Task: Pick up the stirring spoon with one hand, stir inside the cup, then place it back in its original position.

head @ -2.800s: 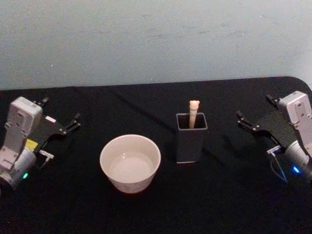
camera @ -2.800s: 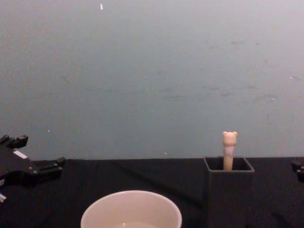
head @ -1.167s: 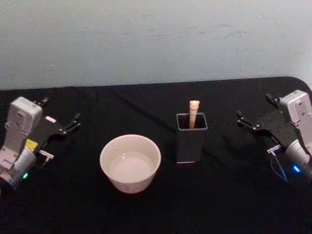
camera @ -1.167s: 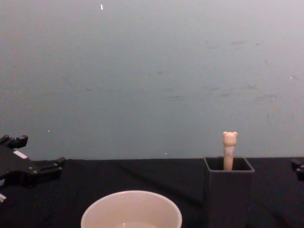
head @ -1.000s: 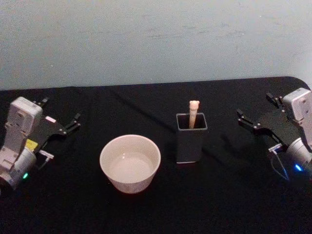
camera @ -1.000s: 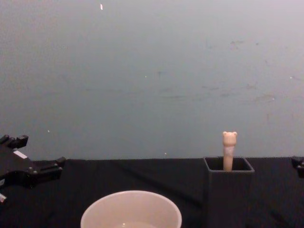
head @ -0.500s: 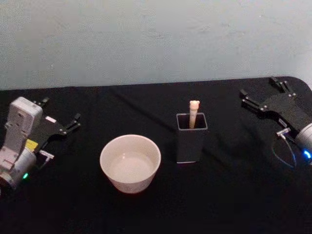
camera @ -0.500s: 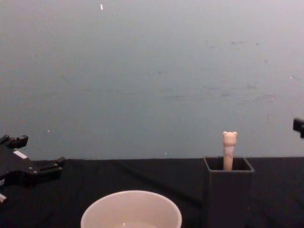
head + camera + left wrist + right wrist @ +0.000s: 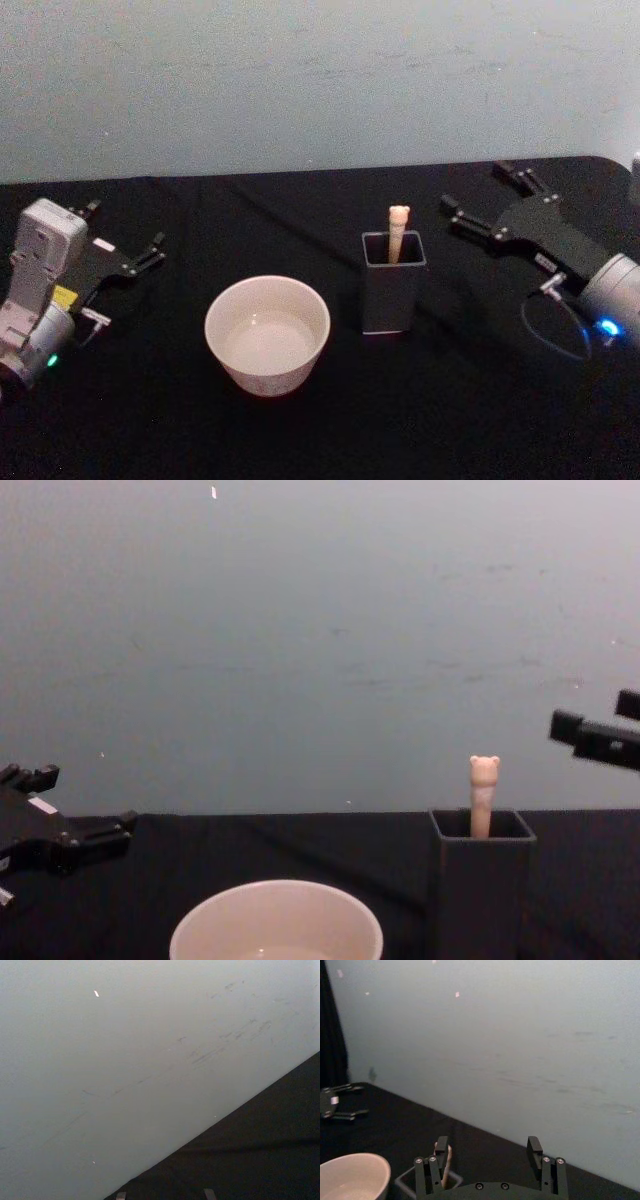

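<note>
At two o'clock from the dark grey holder (image 9: 388,295) in the head view, up off the black cloth (image 9: 300,215): right gripper (image 9: 478,190), spread wide and gripping nothing. Points its two dark fingers (image 9: 534,1149) toward ten o'clock, short of the holder and touching nothing. Hangs, in the chest view, at two o'clock of the holder's mouth, higher than its rim and seen against the pale wall (image 9: 320,630). Trails back toward four o'clock into a grey wrist with a blue light and a loop of thin cable.

Upright inside the holder: stirring spoon (image 9: 397,232), with the cream handle and tiny bear head standing clear above the square mouth and the metal bowl hidden below. Shows in the right wrist view just behind one spread finger, not touched by it.

At eight o'clock from the holder, near but apart from it: cup (image 9: 265,380), round and cream-white, standing on the cloth.

Far off at nine o'clock from the cup, well apart at the cloth's edge: left gripper (image 9: 125,225), held well above the cloth, fingers parted and gripping nothing, aimed toward two o'clock. Runs back toward seven o'clock into a grey wrist block with a green light.
</note>
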`<action>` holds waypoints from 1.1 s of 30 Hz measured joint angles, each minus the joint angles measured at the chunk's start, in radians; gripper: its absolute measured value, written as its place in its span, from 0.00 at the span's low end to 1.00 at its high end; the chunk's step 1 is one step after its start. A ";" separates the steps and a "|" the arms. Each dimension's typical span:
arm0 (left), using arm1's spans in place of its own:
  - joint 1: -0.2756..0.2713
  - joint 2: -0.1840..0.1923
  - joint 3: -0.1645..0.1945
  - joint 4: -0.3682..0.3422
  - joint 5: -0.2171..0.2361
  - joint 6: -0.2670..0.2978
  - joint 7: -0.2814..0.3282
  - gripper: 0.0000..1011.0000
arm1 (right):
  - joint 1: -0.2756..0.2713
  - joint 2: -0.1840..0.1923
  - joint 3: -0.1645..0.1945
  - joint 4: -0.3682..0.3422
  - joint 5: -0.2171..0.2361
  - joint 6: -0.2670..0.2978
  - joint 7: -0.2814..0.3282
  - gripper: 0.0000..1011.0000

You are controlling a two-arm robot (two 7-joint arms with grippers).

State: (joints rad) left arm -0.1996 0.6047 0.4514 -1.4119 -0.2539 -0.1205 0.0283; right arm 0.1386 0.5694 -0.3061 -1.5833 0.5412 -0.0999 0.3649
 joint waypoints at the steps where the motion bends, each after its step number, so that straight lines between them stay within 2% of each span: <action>1: 0.000 0.000 0.000 0.000 0.000 0.000 0.000 0.99 | 0.000 -0.002 -0.004 0.000 -0.003 0.002 0.005 0.99; 9: 0.000 0.000 0.000 0.000 0.000 0.000 0.000 0.99 | 0.000 -0.028 -0.034 0.008 -0.043 0.022 0.026 0.99; 22: 0.000 0.000 0.000 0.000 0.000 0.000 0.000 0.99 | 0.047 -0.102 -0.068 0.073 -0.115 0.062 0.021 0.99; 33: 0.000 0.000 0.000 0.000 0.000 0.000 0.000 0.99 | 0.078 -0.150 -0.063 0.112 -0.142 0.089 0.020 0.99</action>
State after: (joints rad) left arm -0.1995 0.6047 0.4514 -1.4120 -0.2539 -0.1205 0.0283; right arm 0.2163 0.4191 -0.3695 -1.4713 0.3988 -0.0110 0.3853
